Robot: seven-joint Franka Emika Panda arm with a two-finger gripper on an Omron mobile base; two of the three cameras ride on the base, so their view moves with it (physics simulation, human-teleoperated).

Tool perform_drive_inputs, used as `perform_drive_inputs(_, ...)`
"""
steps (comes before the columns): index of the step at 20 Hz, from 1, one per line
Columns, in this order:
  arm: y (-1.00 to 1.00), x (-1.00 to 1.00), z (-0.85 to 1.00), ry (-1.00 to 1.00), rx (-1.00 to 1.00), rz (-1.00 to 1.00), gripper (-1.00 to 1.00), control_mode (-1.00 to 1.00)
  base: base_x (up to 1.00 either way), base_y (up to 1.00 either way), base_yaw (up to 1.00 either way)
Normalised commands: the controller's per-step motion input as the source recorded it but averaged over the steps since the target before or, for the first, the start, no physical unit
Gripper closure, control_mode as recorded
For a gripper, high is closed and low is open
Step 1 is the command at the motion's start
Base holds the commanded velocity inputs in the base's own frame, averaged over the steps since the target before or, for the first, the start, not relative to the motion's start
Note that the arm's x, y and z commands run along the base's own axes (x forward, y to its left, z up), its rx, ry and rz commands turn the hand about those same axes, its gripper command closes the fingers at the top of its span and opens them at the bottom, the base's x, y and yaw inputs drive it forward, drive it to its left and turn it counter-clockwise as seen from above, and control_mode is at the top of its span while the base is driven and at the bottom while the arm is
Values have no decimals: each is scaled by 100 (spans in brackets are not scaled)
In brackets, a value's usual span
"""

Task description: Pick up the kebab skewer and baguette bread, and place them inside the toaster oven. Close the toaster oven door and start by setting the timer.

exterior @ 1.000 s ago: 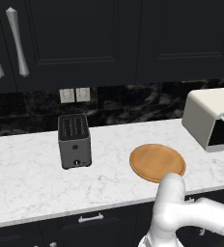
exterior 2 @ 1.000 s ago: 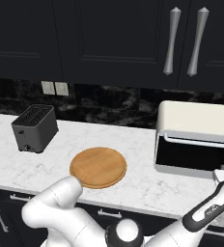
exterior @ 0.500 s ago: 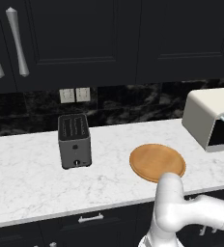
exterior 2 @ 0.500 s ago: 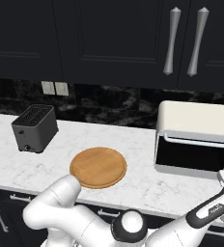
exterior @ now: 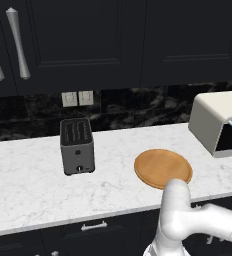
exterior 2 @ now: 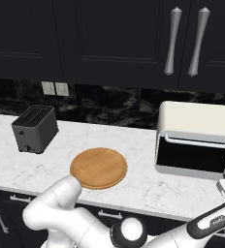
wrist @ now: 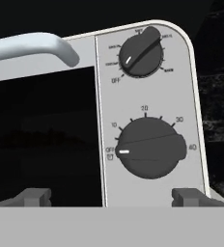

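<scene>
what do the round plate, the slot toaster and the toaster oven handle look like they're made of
Round plate: likely wood, matte, judging by its even orange-brown tone.
Slot toaster: dark grey, probably painted metal or plastic; dull sheen.
Toaster oven handle: seemingly brushed metal, a smooth silver-grey bar with soft highlights.

The toaster oven (exterior 2: 196, 140) stands on the marble counter against the dark backsplash; it is a cream-white box with a rounded top. The toaster oven door (exterior 2: 191, 159), dark glass in a white frame with a silver bar handle (wrist: 32, 47), is closed. On the control panel, the lower timer knob (wrist: 150, 147) points to OFF.
</scene>
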Motion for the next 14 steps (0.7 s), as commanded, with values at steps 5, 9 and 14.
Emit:
perform_drive_inputs(5, 52, 0, -2, -1, 0, 0, -100, -100, 0, 0, 0)
perform_drive_inputs(9, 42, 0, 0, 0, 0, 0, -100, -100, 0, 0, 0)
perform_drive_inputs(14, 20, 0, 0, 0, 0, 0, -100, -100, 0, 0, 0)
